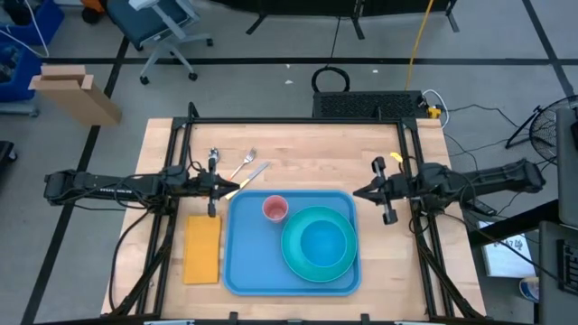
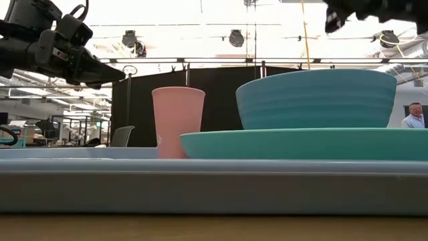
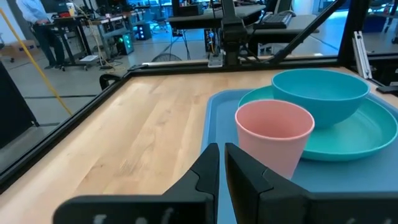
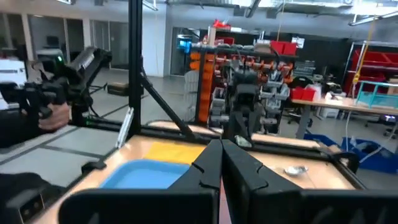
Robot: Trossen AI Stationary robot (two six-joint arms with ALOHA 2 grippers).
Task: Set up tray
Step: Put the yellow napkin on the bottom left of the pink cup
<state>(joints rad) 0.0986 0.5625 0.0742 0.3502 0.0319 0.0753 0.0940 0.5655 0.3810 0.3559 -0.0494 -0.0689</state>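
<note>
Nearest you, the tray (image 1: pixel 291 244) sits flat on the worktop (image 1: pixel 298 144) at its front edge, roughly centred between the two arms. On the tray: a plate (image 1: pixel 319 246) on the right half with a bowl (image 1: pixel 322 240) standing in it, and a pink cup (image 1: pixel 275 209) upright at the back, just left of the plate. In the low view the cup (image 2: pixel 178 121) and bowl (image 2: pixel 315 99) stand side by side above the tray rim (image 2: pixel 200 181). A yellow napkin (image 1: pixel 202 247) lies flat on the worktop just left of the tray, not touching it as far as you can see. Farther back, the left end effector (image 1: pixel 231 187) hovers by the tray's back left corner, near the cup; its wrist view shows the fingers (image 3: pixel 205 171) almost together with only a thin gap and nothing held. The right end effector (image 1: pixel 358 192) hovers off the tray's back right corner; fingers (image 4: pixel 208 165) likewise nearly closed, empty. Behind the left end effector, a spoon (image 1: pixel 214 160), fork (image 1: pixel 245 163) and knife (image 1: pixel 252 174) lie loose on the worktop, close together. Beyond that, a person (image 2: pixel 415 115) shows in the room at the low view's right edge.
</note>
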